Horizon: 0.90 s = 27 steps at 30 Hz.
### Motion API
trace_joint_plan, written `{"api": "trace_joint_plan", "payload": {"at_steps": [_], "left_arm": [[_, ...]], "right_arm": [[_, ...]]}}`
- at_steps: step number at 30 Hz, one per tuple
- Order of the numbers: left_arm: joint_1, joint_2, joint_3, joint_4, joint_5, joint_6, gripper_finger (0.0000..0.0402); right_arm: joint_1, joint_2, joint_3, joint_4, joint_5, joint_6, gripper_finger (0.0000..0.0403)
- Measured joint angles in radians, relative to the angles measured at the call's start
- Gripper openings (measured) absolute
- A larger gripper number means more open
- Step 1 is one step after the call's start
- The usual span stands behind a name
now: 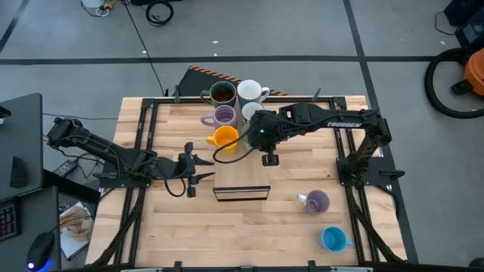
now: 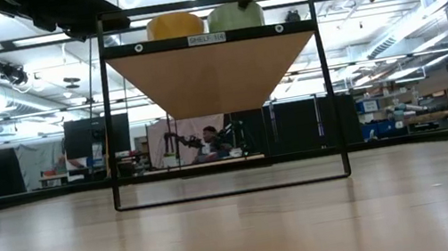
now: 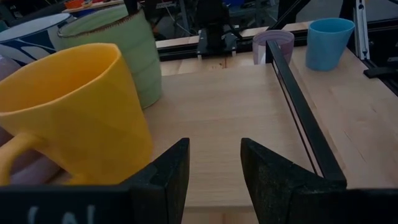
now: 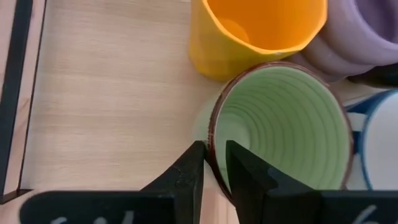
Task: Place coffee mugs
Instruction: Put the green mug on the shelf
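Right gripper (image 4: 214, 165) pinches green mug (image 4: 280, 124) rim — mug empty; left gripper (image 3: 214, 165) parted.

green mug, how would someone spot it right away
Find the mug cluster at the table's far edge. The green mug, ribbed inside with a dark rim, stands beside the orange mug. It alone has the right claw pinching its rim.

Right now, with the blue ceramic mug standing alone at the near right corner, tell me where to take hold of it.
Grip the blue ceramic mug by its rim wall, coming straight down from above. It stands upright, mouth open, with bare wooden table around it, and its handle points right, so pinching the wall opposite the handle looks safest.
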Motion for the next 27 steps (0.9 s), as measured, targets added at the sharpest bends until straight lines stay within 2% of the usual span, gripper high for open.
{"api": "trace_joint_plan", "payload": {"at_steps": [17,21,27], "left_arm": [[0.0,0.0,0.0,-0.006,0.0,-0.006,0.0151],[0.0,0.0,0.0,-0.009,0.0,-0.007,0.0151],[0.0,0.0,0.0,-0.014,0.0,-0.02,0.0151]], "right_arm": [[0.036,-0.028,0.061,-0.027,0.029,-0.015,0.0083],[0.046,-0.032,0.061,-0.112,0.043,0.006,0.0085],[0.06,-0.032,0.061,-0.231,0.109,0.126,0.0084]]}}
